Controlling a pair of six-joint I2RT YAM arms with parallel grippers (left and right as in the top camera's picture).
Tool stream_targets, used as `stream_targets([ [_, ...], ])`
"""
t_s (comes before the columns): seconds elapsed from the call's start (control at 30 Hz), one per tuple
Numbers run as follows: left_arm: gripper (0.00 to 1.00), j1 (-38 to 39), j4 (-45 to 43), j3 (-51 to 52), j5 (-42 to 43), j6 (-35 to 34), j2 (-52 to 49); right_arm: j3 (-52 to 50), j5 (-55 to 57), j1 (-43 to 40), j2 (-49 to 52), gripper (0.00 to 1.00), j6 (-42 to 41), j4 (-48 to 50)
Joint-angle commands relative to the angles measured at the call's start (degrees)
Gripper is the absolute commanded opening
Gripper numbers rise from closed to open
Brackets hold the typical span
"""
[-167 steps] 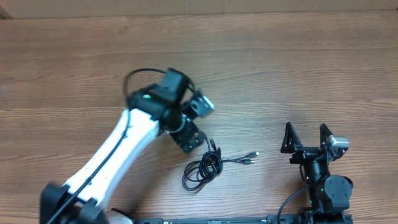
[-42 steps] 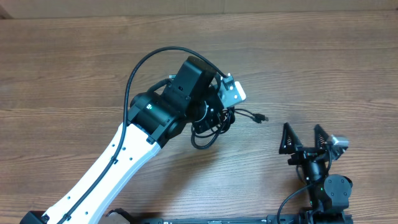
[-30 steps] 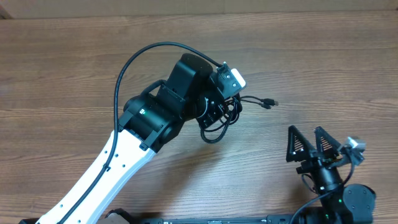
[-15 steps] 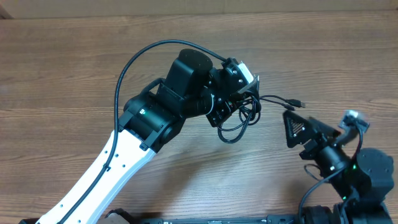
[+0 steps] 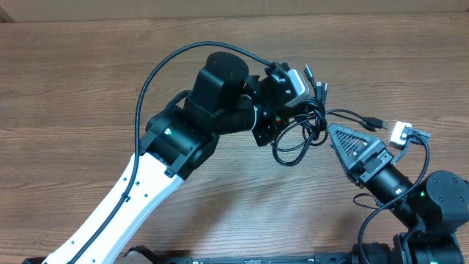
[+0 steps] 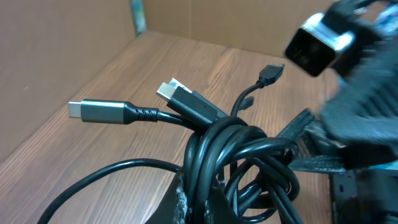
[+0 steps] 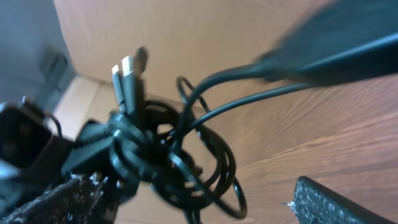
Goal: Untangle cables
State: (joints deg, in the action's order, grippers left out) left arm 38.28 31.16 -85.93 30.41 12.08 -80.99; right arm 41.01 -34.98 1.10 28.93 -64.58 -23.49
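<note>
The cables [image 5: 299, 141] hang as one tangled black coil above the table, with my left gripper [image 5: 281, 126] shut on the coil's strands. In the left wrist view the coil [image 6: 239, 155] rises from my left gripper [image 6: 198, 198], and silvery plug ends [image 6: 102, 111] stick out to the left. My right gripper [image 5: 334, 136] points left at the coil and stands open, its tips just beside the loops. In the right wrist view the coil [image 7: 168, 162] hangs ahead of the open right gripper [image 7: 199, 202], between its fingers [image 7: 336, 202] but touching neither.
The wooden table [image 5: 88, 73] lies under both arms. A thick black arm cable [image 5: 168, 62] arches over the left arm. A cardboard wall [image 6: 249, 18] stands along the table's far edge.
My left gripper has carried the coil to the right and a little farther back. The right arm has swung up and leftward, so its open gripper now points at the coil.
</note>
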Motion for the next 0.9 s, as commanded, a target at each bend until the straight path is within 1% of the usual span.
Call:
stream_targets([
  [0.0,0.04,0.37,-1.20,-1.62,7.19,-0.98,1.64,1.66,5.42,-0.22,-0.22,1.00,-9.40,0.26],
  [0.13,0.04,0.37,-1.42,-1.62,12.79,-0.96,1.64,1.66,10.73,-0.22,-0.22,0.99,-10.67,0.24],
  [0.23,0.04,0.37,-1.40,-1.62,14.78,-0.96,1.64,1.66,12.55,-0.22,-0.22,0.89,-10.67,0.22],
  [0.27,0.04,0.37,-1.40,-1.62,15.45,-0.96,1.64,1.64,13.14,-0.22,-0.22,0.80,-10.67,0.22],
  [0.33,0.04,0.37,-1.38,-1.62,15.74,-0.96,1.64,1.64,13.14,-0.22,-0.22,0.56,-10.64,0.17],
  [0.37,0.04,0.37,-1.38,-1.62,15.74,-0.98,1.64,1.64,13.16,-0.22,-0.22,0.50,-10.64,0.04],
  [0.4,0.04,0.37,-1.38,-1.62,15.74,-0.96,1.64,1.64,13.40,-0.22,-0.22,0.35,-10.64,-0.26],
  [0.47,0.04,0.37,-1.29,-1.62,15.72,-0.96,1.64,1.64,14.01,-0.22,-0.22,0.21,-10.64,-1.18],
  [0.5,0.04,0.37,-1.16,-1.62,15.67,-0.96,1.64,1.64,14.16,-0.22,-0.24,0.16,-10.64,-1.70],
  [0.53,0.04,0.35,-0.79,-1.62,15.30,-0.94,1.64,1.64,14.67,-0.22,-0.24,0.08,-10.62,-2.89],
  [0.6,0.04,0.37,0.33,-1.62,12.90,-0.92,1.62,1.64,15.50,-0.22,-0.24,0.04,-10.60,-4.20],
  [0.7,0.04,0.35,3.39,-1.62,8.87,-0.31,1.62,1.64,18.14,-0.22,-0.24,0.04,-9.90,-7.17],
  [0.8,0.04,0.35,5.55,-1.62,7.91,-0.20,1.62,1.64,21.97,-0.22,-0.24,0.04,-6.97,-10.95],
  [0.87,0.04,0.31,7.02,-1.62,7.91,1.03,1.64,1.64,26.56,-0.22,-0.24,0.04,-6.49,-15.34],
])
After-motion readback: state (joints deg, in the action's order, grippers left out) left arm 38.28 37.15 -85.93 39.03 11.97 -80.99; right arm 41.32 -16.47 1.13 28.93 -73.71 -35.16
